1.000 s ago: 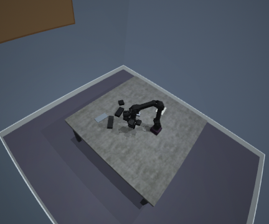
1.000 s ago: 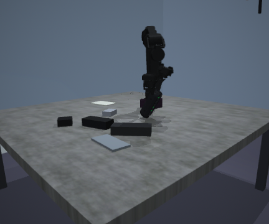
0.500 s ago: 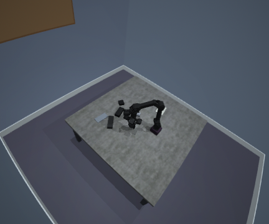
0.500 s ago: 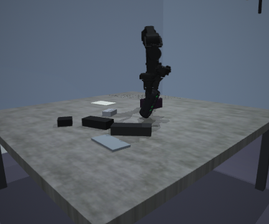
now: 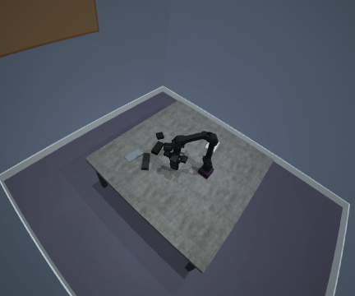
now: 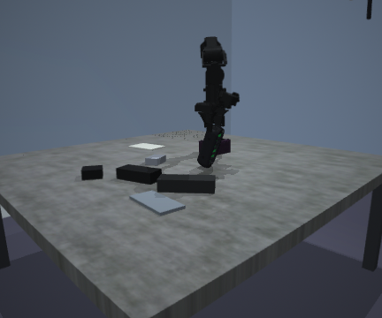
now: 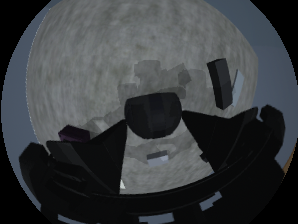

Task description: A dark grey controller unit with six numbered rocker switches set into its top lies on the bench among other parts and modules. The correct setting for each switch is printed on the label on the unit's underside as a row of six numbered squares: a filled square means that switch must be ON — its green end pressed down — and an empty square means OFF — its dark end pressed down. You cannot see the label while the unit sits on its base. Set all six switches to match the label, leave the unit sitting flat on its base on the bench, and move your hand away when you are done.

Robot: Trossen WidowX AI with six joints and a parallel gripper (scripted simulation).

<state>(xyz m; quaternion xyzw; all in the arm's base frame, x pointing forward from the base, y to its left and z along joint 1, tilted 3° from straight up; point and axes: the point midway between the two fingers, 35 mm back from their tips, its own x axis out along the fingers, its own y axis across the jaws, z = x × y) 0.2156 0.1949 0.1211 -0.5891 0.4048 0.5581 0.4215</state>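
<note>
The dark grey controller unit (image 6: 208, 152) (image 7: 152, 126) is held steeply tilted, off its base. Green switch ends show along its right side in the exterior view, too small to read one by one. My gripper (image 6: 213, 127) (image 7: 154, 117) is shut on the unit, with a finger at each side of it in the wrist view. The wrist view shows a dark rounded end of the unit, with no switches or label readable. The label is not visible in any view. Whether the unit's lower end touches the bench (image 5: 177, 201) (image 6: 262, 203) cannot be told.
Two long dark blocks (image 6: 186, 184) (image 6: 138, 173), a small dark block (image 6: 92, 172) and a pale blue plate (image 5: 134, 155) (image 6: 157, 202) lie beyond the gripper from the arm's base. A small light grey block (image 6: 155, 160) (image 7: 158, 158) and a white sheet (image 6: 147, 146) lie to one side.
</note>
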